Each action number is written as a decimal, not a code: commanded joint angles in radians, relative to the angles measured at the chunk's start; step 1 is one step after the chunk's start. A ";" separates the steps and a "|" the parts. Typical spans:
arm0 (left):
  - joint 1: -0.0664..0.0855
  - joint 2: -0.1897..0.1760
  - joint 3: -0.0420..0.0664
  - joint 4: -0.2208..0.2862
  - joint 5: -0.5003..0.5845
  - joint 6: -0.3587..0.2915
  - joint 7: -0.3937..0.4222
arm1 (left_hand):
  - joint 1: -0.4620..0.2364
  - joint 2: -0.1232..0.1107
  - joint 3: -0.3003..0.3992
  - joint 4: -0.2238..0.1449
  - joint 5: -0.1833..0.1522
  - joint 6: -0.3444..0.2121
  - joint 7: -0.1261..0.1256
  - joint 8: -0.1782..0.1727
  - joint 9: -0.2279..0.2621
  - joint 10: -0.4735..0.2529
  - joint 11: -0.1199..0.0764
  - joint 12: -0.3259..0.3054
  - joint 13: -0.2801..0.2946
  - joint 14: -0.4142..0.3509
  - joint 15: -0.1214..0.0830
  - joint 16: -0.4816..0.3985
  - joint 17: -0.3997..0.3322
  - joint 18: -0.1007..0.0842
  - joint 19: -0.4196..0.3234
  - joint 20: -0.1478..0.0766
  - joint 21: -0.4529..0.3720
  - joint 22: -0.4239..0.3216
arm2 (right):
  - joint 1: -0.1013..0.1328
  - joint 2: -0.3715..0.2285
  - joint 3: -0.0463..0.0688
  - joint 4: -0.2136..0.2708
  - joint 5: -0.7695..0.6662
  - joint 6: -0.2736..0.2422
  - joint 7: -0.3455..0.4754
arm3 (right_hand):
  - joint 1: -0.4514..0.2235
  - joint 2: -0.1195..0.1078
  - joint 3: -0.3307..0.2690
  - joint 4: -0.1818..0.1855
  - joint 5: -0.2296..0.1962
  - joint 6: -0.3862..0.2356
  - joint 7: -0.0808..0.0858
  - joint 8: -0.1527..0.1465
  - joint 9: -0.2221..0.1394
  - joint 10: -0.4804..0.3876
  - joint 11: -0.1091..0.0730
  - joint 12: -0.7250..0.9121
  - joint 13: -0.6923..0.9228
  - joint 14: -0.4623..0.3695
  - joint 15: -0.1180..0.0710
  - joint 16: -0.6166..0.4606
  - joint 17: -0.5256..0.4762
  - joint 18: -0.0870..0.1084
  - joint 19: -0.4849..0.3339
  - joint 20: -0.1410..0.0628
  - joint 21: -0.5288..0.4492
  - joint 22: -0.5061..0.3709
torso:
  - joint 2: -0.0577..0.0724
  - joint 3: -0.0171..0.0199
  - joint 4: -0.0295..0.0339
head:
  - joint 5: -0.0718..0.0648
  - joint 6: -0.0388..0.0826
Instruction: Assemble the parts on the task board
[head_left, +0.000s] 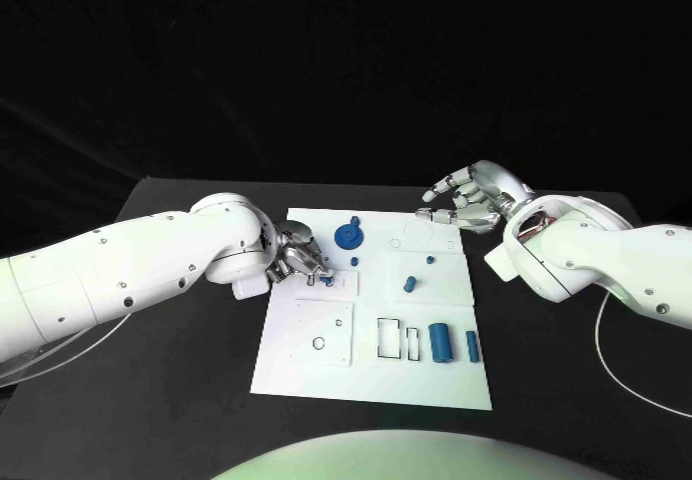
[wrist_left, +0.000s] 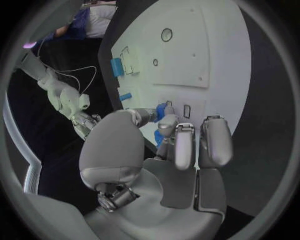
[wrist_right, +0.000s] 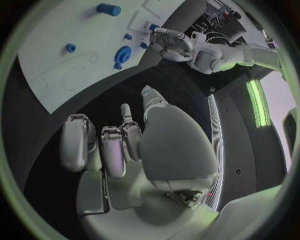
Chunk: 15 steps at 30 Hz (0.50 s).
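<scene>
From above, the head camera looks steeply down on the whole task board (head_left: 372, 330), far enough off to take in both arms at either side of it. The left wrist camera sits just behind the left hand (wrist_left: 164, 150), very close, and faces past the fingers across the task board (wrist_left: 187, 55), with the right hand (wrist_left: 84, 122) beyond the board's far edge. The right wrist camera sits as close behind the right hand (wrist_right: 134, 150), hung off the board's edge, and looks over the task board (wrist_right: 75, 35) toward the left hand (wrist_right: 169, 45). All three views share the board.
</scene>
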<state>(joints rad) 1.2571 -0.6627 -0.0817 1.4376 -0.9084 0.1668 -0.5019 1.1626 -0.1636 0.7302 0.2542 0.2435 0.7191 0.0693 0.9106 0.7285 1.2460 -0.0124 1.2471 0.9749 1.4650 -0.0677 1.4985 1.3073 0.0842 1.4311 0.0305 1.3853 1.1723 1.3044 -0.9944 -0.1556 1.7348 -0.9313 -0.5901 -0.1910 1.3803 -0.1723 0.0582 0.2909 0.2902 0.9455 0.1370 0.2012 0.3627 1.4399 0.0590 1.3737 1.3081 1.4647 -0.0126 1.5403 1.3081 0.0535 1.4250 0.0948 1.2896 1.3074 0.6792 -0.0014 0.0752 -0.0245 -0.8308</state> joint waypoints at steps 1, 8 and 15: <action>-0.009 0.002 0.000 0.007 -0.056 -0.070 0.021 | -0.008 0.003 0.195 -0.187 0.011 0.012 -0.004 0.005 -0.001 0.009 0.000 0.006 0.001 0.063 -0.008 0.004 0.086 -0.007 0.000 0.000 0.003 0.001 | -0.002 0.000 0.000 -0.001 -0.013 0.013 0.001 | -0.004 0.006 -0.007 0.000 0.003 0.006 0.001 0.004 0.001 -0.004 -0.004 -0.003 0.072 0.077 -0.001 -0.007 0.132 0.016 -0.007 -0.001 -0.006 0.077 | 0.000 -0.0010 -0.0001 | 0.000 0.000; -0.022 0.010 -0.001 0.009 -0.083 -0.094 0.020 | -0.017 -0.004 0.206 -0.192 0.029 0.019 -0.006 0.006 0.001 0.016 -0.002 0.008 0.005 0.063 -0.010 0.004 0.086 -0.007 0.001 -0.002 0.004 0.002 | -0.004 0.001 0.000 -0.002 -0.016 0.013 0.001 | -0.005 0.007 -0.007 0.000 0.003 0.006 0.001 0.004 0.001 -0.004 -0.004 -0.004 0.072 0.077 -0.002 -0.007 0.132 0.016 -0.008 -0.002 -0.007 0.077 | 0.002 0.0002 -0.0028 | 0.003 0.002; -0.024 0.014 -0.001 0.011 -0.103 -0.067 0.013 | -0.020 -0.006 0.208 -0.193 0.034 0.020 -0.007 0.006 0.001 0.017 -0.002 0.008 0.005 0.063 -0.010 0.004 0.087 -0.008 0.002 -0.002 0.005 0.004 | -0.004 0.000 -0.001 -0.002 -0.017 0.013 0.001 | -0.005 0.007 -0.007 0.000 0.003 0.006 0.001 0.004 0.001 -0.004 -0.004 -0.004 0.072 0.077 -0.002 -0.007 0.132 0.016 -0.008 -0.002 -0.007 0.077 | 0.003 0.0014 -0.0014 | 0.002 0.000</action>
<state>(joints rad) 1.2335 -0.6514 -0.0831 1.4450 -0.9801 0.0974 -0.4955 1.1560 -0.1702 0.7342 0.2580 0.2746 0.7268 0.0694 0.9104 0.7281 1.2568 -0.0160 1.2510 0.9805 1.4687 -0.0714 1.4985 1.3074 0.0842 1.4311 0.0305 1.3853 1.1756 1.3009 -0.9940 -0.1561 1.7323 -0.9344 -0.5896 -0.1910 1.3804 -0.1723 0.0582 0.2909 0.2902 0.9454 0.1371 0.2012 0.3626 1.4399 0.0590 1.3737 1.3079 1.4647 -0.0126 1.5364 1.3078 0.0535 1.4250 0.0948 1.2859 1.3075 0.6813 -0.0008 0.0729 -0.0212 -0.8286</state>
